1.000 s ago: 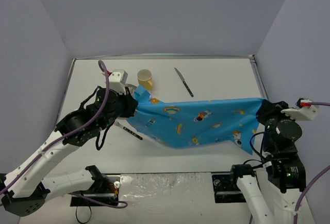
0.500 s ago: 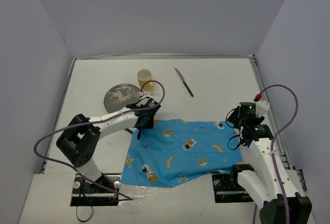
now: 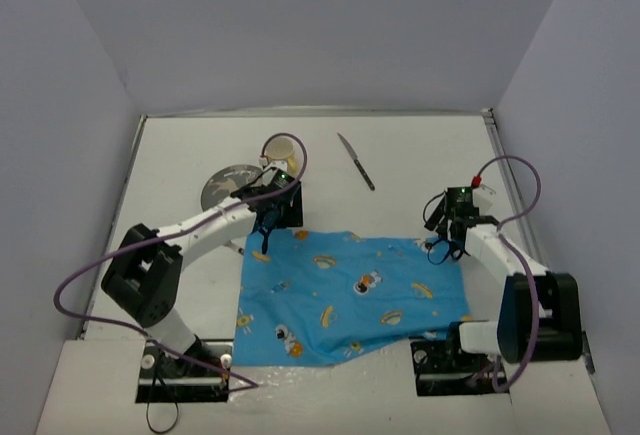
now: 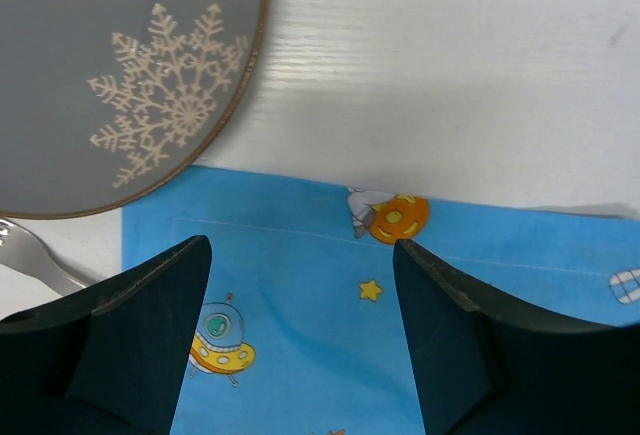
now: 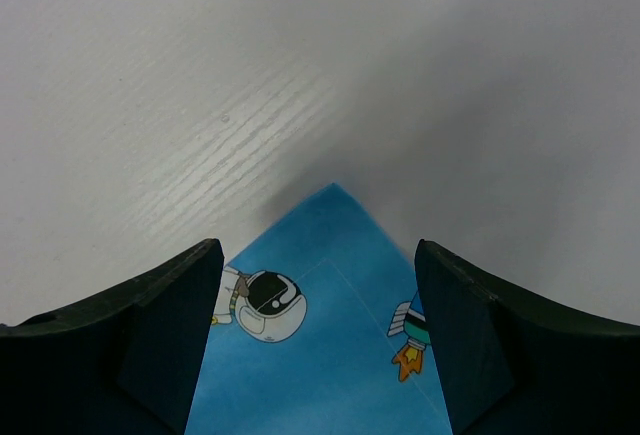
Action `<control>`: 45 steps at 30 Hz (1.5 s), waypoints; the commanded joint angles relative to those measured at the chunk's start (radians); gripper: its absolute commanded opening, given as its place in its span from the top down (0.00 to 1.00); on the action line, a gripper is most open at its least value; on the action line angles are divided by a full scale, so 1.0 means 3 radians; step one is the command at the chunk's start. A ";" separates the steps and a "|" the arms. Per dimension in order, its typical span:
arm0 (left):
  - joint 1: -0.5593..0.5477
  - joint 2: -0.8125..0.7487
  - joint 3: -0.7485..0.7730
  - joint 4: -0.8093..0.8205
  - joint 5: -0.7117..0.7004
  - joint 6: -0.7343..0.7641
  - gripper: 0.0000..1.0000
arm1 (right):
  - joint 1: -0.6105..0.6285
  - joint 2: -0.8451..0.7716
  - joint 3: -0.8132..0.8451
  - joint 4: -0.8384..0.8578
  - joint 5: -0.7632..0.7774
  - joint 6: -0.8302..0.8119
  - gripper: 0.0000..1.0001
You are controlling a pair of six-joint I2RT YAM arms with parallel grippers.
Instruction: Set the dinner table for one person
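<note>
The blue cartoon-print placemat (image 3: 350,295) lies spread flat on the near middle of the white dinner table (image 3: 420,155). My left gripper (image 3: 268,227) hovers open over the mat's far left corner (image 4: 300,335), nothing between its fingers. My right gripper (image 3: 445,245) hovers open over the far right corner (image 5: 320,285), also holding nothing. A grey snowflake plate (image 4: 110,75) sits just beyond the left corner, partly under my left arm in the top view. A fork (image 4: 30,265) lies beside the plate.
A yellow cup (image 3: 283,155) stands behind the plate, with the left arm's cable looping over it. A knife (image 3: 356,160) lies at the back centre. The mat's near edge is rumpled by the right arm's base (image 3: 440,355). Walls enclose the table.
Both grippers went from shut to open and let go of the placemat's far corners. The mat, held stretched in the air before, now lies flat on the table.
</note>
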 commanded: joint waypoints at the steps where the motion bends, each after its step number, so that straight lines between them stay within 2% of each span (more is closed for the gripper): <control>1: 0.0069 -0.0271 -0.0115 0.0101 0.0068 0.0061 0.30 | -0.0036 0.0284 0.0157 0.0257 -0.0032 -0.0009 0.26; 6: 0.0079 -0.0497 -0.0229 0.0090 0.0114 0.0117 0.30 | -0.0037 0.0482 0.0167 0.0258 -0.0035 0.0047 0.27; 11: 0.0092 -0.0623 -0.0312 0.0090 0.0090 0.0155 0.30 | -0.0037 0.0636 0.0133 0.0391 -0.0077 0.0100 0.34; 17: 0.0109 -0.0713 -0.0362 0.0070 0.0079 0.0182 0.30 | -0.0038 0.0725 0.0100 0.0406 -0.0086 0.0180 0.57; 20: 0.0123 -0.0781 -0.0405 0.0066 0.0065 0.0186 0.30 | -0.0037 0.0692 0.0075 0.0399 -0.0094 0.0196 0.63; 23: 0.0131 -0.0820 -0.0431 0.0063 0.0062 0.0194 0.30 | -0.0037 0.0644 0.0050 0.0400 -0.0085 0.0197 0.75; 25: 0.0136 -0.0844 -0.0446 0.0058 0.0057 0.0198 0.30 | -0.0038 0.0610 0.0032 0.0395 -0.0092 0.0191 0.89; 27: 0.0140 -0.0860 -0.0458 0.0055 0.0053 0.0198 0.30 | -0.0042 0.0598 0.0026 0.0391 -0.0079 0.0194 0.98; 34: 0.0140 -0.0900 -0.0448 0.0014 0.0048 0.0203 0.30 | -0.0077 0.0523 0.0307 0.0304 0.0065 0.0066 1.00; 37: 0.0145 -0.0921 -0.0419 -0.0005 0.0040 0.0198 0.30 | -0.0085 0.0403 0.0548 0.0085 0.0317 -0.0051 1.00; 45: 0.0145 -0.0767 -0.0162 -0.0042 0.0093 0.0213 0.30 | -0.0508 0.0508 0.1240 0.0037 0.0507 -0.0328 1.00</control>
